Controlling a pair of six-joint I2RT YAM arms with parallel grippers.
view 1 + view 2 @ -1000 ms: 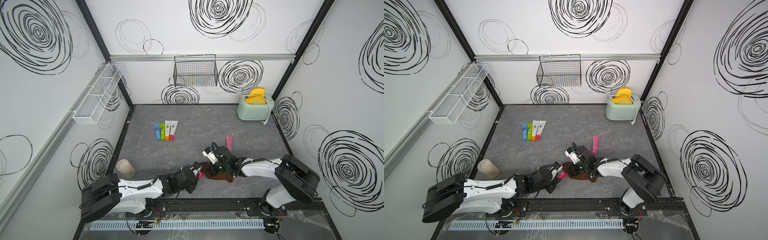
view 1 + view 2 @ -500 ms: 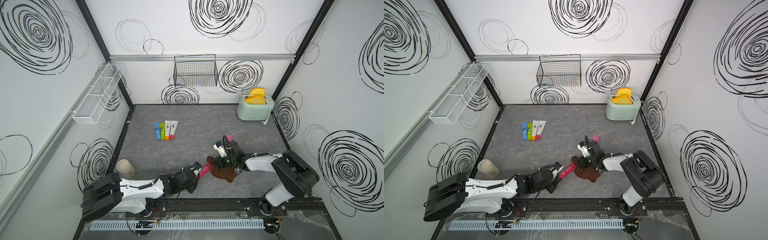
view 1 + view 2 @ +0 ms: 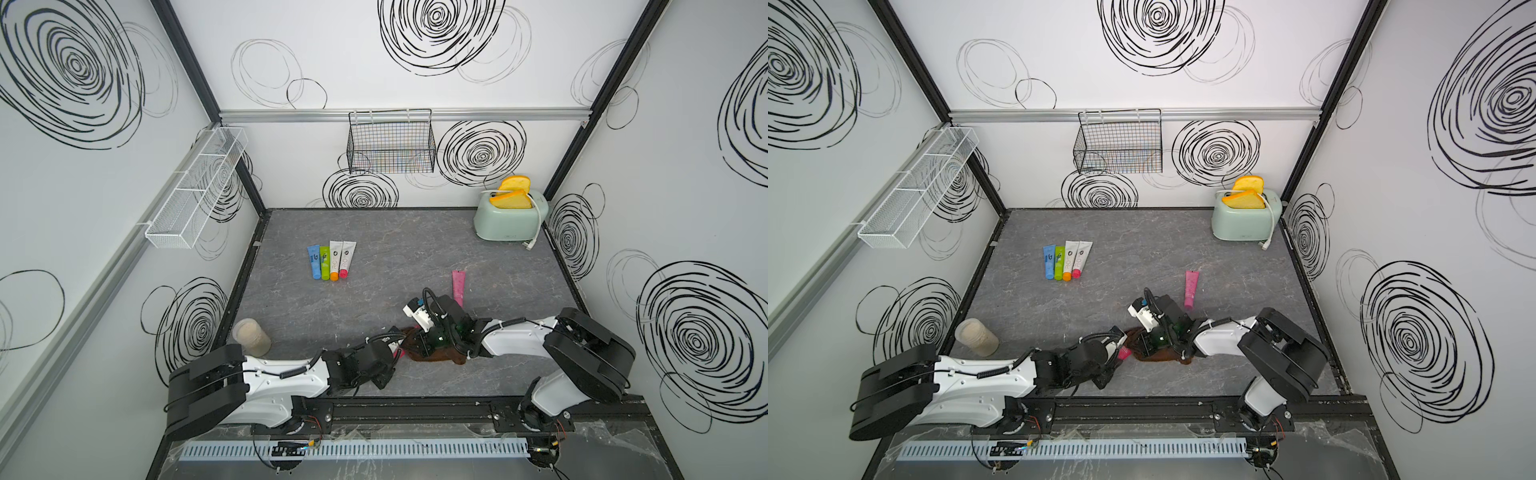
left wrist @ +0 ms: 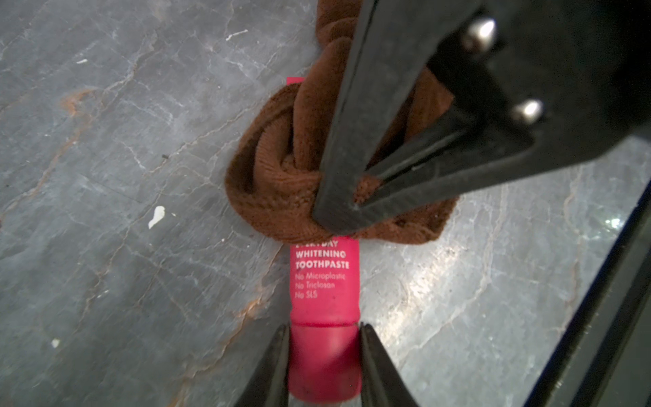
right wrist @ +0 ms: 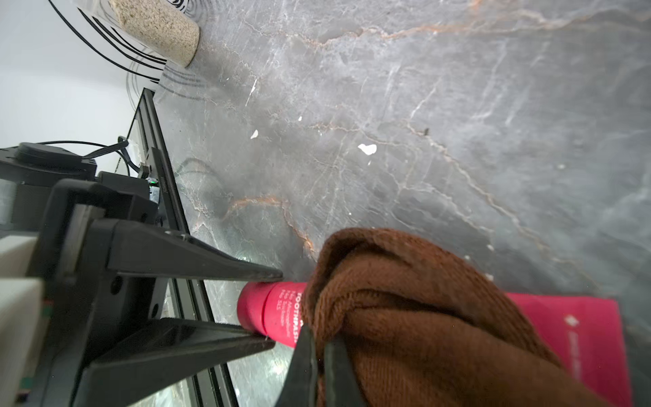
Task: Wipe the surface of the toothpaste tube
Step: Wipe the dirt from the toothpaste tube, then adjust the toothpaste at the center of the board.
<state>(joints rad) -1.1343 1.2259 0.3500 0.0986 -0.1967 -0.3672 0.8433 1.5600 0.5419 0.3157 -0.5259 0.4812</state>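
1. Grey marbled tabletop (image 3: 395, 249) is filling the floor of a white booth scribbled with black swirls. In both top views the red toothpaste tube (image 3: 1124, 353) is lying near the front rail, mostly hidden under a brown cloth (image 3: 440, 356). The left arm (image 3: 286, 374) and right arm (image 3: 515, 338) are meeting over it. A row of four small tubes (image 3: 331, 259), a spare pink tube (image 3: 458, 286), a toaster (image 3: 505, 220) and a jar (image 3: 251, 336) are sitting well apart from the work.

2. Left wrist view: the left claw (image 4: 324, 338) is standing narrow, its two tips pressing either side of the tube's cap. It is seemingly pinning the tube flat so that rubbing is not dragging it along. The right claw (image 4: 354, 204) is pinching tight on a fold of the cloth, which is bunching over the tube's middle and leaving the printed end bare.

3. Right wrist view: the cloth is draping across the tube's body, with the cap end and the flat crimped tail poking out on either side. Gripping by the cap is probably leaving the whole printed length free for the cloth. Wiping looks to be under way, and the bare stretch by the cap is likely needing a pass.
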